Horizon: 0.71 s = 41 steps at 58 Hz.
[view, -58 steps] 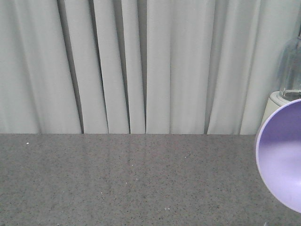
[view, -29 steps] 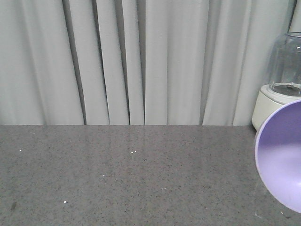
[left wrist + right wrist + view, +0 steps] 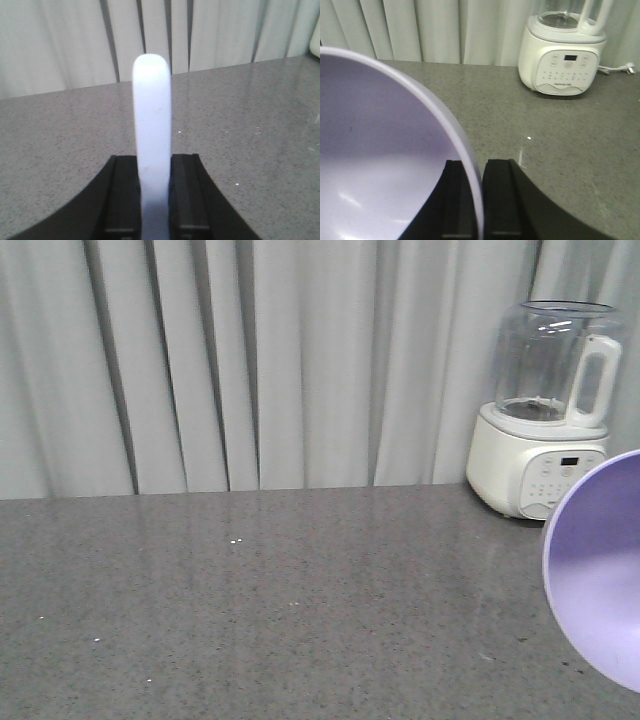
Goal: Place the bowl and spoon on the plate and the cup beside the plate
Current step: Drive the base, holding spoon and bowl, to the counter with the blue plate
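- The left gripper (image 3: 153, 167) is closed on the spoon (image 3: 152, 135). Its two black fingers (image 3: 124, 195) press against either side of the pale bluish-white plastic.
- Only a straight strip of the spoon with a rounded end shows in the left wrist view. It sticks out past the fingertips and points towards the far side of the bench (image 3: 260, 125).
- The right gripper (image 3: 476, 197) is clamped on the bowl (image 3: 380, 150) at its rim. One of its fingers (image 3: 499, 200) sits outside the wall and the other inside, with the thin lavender edge running between them.
- The bowl fills the left half of the right wrist view, and its smooth purple inside faces the camera.
- In the front view the bowl (image 3: 600, 580) shows at the right edge, cut off by the frame. It is tipped up with its opening facing the lens. I cannot tell whether it touches the bench.
- The bench (image 3: 250, 610) is a grey speckled stone surface with a few small white flecks on it.
- A white blender (image 3: 540, 450) with a clear handled jug and a button panel stands at the back right of the bench, beyond the bowl.
- In the right wrist view the blender (image 3: 563, 55) has a white power cord (image 3: 620, 70) trailing off to its right.
- Pale pleated curtains (image 3: 250, 360) hang behind the bench.
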### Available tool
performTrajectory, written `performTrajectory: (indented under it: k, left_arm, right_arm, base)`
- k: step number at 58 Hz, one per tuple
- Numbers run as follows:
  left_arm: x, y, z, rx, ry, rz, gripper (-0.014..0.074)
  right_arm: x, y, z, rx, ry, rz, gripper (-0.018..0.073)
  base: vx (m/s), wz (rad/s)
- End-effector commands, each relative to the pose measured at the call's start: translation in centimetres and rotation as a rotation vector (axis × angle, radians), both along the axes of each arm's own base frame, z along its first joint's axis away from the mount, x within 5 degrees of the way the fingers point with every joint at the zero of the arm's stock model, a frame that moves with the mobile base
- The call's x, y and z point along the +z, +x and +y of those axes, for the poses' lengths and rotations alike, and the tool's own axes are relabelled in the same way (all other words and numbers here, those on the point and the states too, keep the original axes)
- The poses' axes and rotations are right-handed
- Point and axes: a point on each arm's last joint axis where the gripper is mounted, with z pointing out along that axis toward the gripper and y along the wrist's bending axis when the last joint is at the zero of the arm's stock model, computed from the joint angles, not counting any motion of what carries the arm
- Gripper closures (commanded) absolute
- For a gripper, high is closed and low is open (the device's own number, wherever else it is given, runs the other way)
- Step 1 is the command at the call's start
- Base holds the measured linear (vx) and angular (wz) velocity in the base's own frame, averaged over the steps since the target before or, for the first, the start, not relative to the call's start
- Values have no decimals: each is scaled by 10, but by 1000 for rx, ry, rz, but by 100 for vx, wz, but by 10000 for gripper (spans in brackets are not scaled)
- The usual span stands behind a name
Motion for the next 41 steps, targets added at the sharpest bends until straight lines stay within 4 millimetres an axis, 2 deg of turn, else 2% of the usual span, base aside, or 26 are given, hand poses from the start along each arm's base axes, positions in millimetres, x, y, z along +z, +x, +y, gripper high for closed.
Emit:
performTrajectory:
  k: [1,21,41]
  left_arm:
    - [14,1,-1,-10,-17,-96,599]
    - [14,1,-1,-10,-17,-95,599]
    - [14,1,-1,-10,-17,-95,599]
  right_arm:
    - [16,-1,-1,-13,2,-114,568]
    - [16,-1,-1,-13,2,-116,568]
    - [16,-1,-1,-14,-1,-116,568]
  base:
    - [-10,-36]
    - [-9,-42]
    - [-7,-67]
